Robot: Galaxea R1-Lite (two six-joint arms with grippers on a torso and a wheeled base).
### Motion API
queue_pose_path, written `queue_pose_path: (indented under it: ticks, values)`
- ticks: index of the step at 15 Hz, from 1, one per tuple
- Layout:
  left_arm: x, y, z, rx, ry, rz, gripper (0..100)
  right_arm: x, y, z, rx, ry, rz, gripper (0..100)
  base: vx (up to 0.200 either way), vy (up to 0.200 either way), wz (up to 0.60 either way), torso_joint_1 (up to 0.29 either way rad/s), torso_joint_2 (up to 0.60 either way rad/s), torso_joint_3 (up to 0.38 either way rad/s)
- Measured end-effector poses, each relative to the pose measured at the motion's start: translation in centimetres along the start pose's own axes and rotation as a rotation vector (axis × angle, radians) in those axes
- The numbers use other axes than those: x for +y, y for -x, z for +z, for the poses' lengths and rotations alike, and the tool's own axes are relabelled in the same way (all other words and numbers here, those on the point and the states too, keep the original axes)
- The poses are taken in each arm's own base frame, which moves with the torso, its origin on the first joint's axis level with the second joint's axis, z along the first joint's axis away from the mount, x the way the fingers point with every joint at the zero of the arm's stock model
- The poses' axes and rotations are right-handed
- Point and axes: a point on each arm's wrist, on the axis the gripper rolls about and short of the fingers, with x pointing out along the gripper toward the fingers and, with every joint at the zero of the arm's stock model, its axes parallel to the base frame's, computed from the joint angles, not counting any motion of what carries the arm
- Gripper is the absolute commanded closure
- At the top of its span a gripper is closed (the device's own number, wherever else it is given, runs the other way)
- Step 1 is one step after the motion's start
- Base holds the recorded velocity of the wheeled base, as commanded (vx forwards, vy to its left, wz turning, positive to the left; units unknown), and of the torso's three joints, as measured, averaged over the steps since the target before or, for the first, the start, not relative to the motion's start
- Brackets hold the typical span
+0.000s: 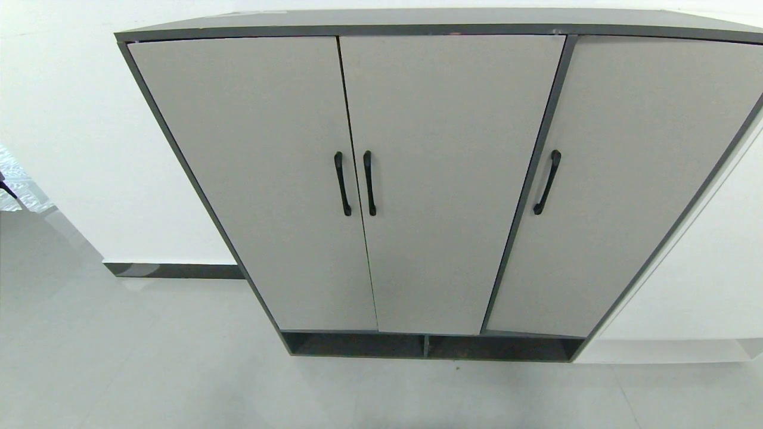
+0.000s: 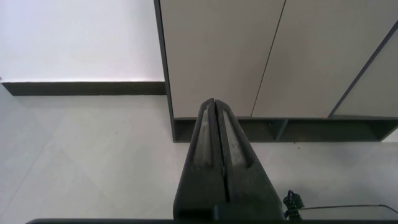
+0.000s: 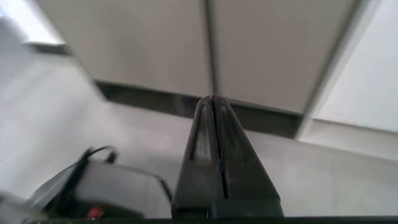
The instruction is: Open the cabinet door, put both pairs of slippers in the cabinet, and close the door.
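standing on the grey floor (image 1: pixel 149 357) by the white wall (image 1: pixel 71 149), the cabinet (image 1: pixel 417 21) has all three doors (image 1: pixel 262 179) shut. the left gripper (image 2: pixel 214 106) is squeezed tight on nothing, low over the floor. the right gripper (image 3: pixel 212 102) is squeezed tight on nothing too.

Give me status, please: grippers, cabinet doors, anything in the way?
Left gripper shut, empty. Right gripper shut, empty. Cabinet: all three doors closed, handles untouched. No obstacle seen before it.
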Motion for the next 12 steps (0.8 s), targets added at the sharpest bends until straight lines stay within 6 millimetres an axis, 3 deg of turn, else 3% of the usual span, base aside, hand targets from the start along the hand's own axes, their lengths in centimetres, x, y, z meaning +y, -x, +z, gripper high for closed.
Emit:
queue_pose_path:
  ticks: [7, 12]
  values:
    - [0.00, 0.00, -0.01, 0.000, -0.001, 0.000, 100, 0.34, 0.24, -0.05, -0.039, -0.012, -0.345, 100, 0.000, 0.000, 0.00, 0.000, 0.00, 0.000]
    - [0.00, 0.00, 0.00, 0.000, -0.001, 0.000, 100, 0.47, 0.64, -0.15, -0.093, -0.005, -0.347, 100, 0.000, 0.000, 0.00, 0.000, 0.00, 0.000]
